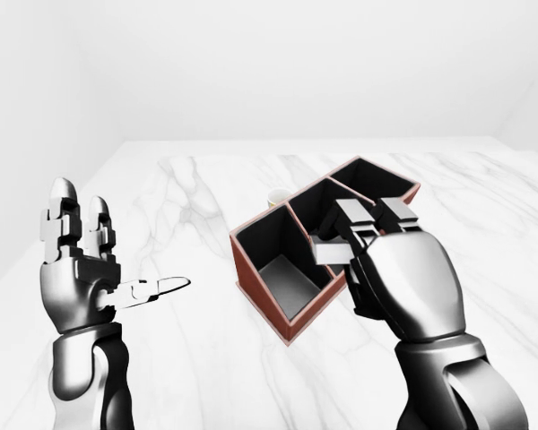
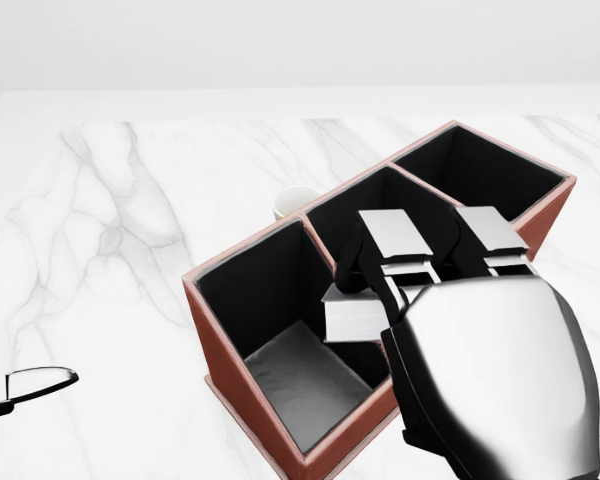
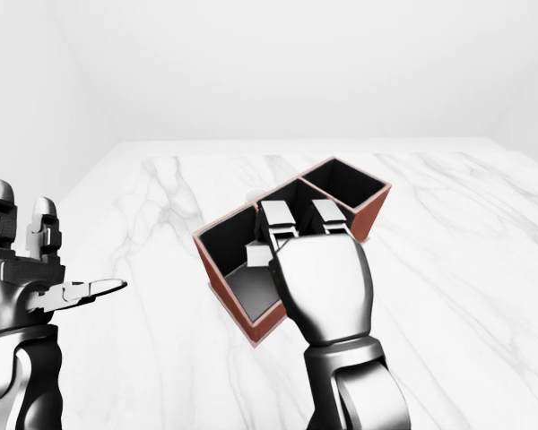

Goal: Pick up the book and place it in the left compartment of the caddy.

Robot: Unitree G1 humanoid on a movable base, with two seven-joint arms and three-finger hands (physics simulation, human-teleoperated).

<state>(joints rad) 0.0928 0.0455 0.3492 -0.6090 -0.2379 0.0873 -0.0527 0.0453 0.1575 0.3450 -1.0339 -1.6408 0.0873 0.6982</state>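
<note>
Left-eye view: the right hand (image 1: pixel 377 246) sits center-right over the caddy (image 1: pixel 291 327), a reddish-brown box with three dark compartments running diagonally from lower-left to upper-right; its fingers are curled down onto something pale and flat (image 1: pixel 330 253) at the divider between the leftmost and middle compartments — my guess is that's the book, but so little of it shows I can't swear to it. The left hand (image 1: pixel 85 260) is way over at the left edge, fingers spread and upright, thumb sticking out, holding nothing; looks parked out of the way.

Head view: closest look; the pale slab (image 2: pixel 355 318) pokes out from under the right hand toward frame left, just over the edge of the leftmost compartment, whose grey floor (image 2: pixel 300 385) looks bare; whether the fingers are actually clamped on it I can't tell, the palm hides the contact. Its long axis is hidden too; only a short end shows, facing left. A small cream cup (image 2: pixel 292 200) peeks out past the caddy's upper wall.

Right-eye view: same setup, hand centered over the caddy on the marble table (image 3: pixel 457 269) — probably hovering there to drop the book in.
</note>
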